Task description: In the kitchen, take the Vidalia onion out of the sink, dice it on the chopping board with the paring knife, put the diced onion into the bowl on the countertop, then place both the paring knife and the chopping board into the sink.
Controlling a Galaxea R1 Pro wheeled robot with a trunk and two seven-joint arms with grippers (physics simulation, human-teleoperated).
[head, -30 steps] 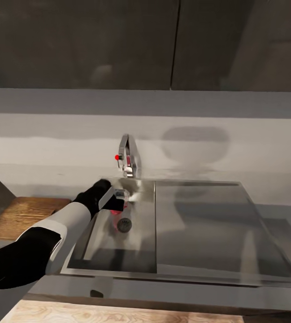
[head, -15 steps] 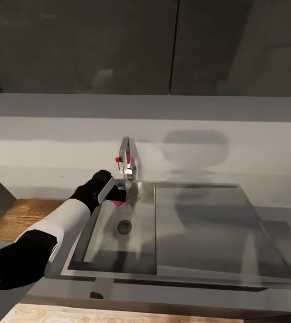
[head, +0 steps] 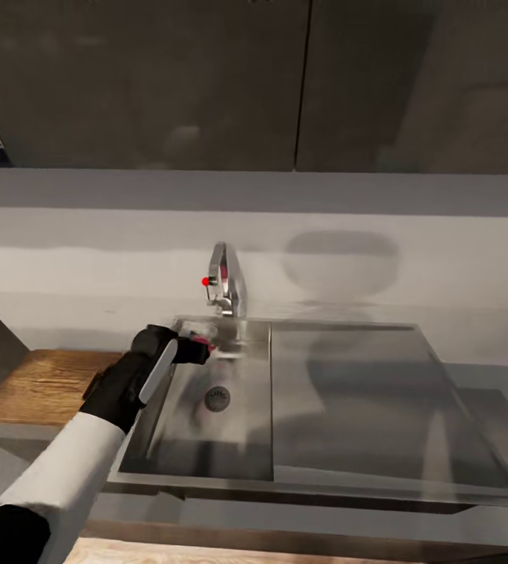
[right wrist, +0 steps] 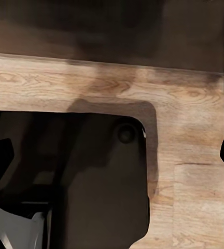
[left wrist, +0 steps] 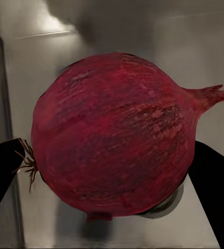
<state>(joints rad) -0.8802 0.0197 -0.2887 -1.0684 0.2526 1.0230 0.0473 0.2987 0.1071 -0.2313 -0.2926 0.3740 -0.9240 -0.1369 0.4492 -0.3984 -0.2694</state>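
My left gripper (head: pixel 199 345) is shut on the onion (head: pixel 204 342), held above the back left corner of the sink basin (head: pixel 242 427). In the left wrist view the onion (left wrist: pixel 117 150) is large, dark red and round, with a pointed stem tip and a root tuft. A black finger (left wrist: pixel 0 174) presses on each side of it, and the steel basin lies below. The dark brown chopping board (head: pixel 46 384) lies on the countertop (head: pixel 73 313) left of the sink. My right gripper (right wrist: pixel 112 155) hangs open over the floor. The paring knife and the bowl are out of view.
The chrome tap (head: pixel 224 282) with its red-tipped lever stands just behind the held onion. The round drain (head: pixel 217 398) sits in the basin, and the flat drainboard (head: pixel 371 407) spreads to the right. Dark wall cabinets (head: pixel 207 78) hang above. The right wrist view has wood flooring (right wrist: pixel 190 135) and the robot's dark base (right wrist: pixel 91 181).
My left gripper has moved the held onion slightly toward the basin's back left corner. The head view has shifted slightly.
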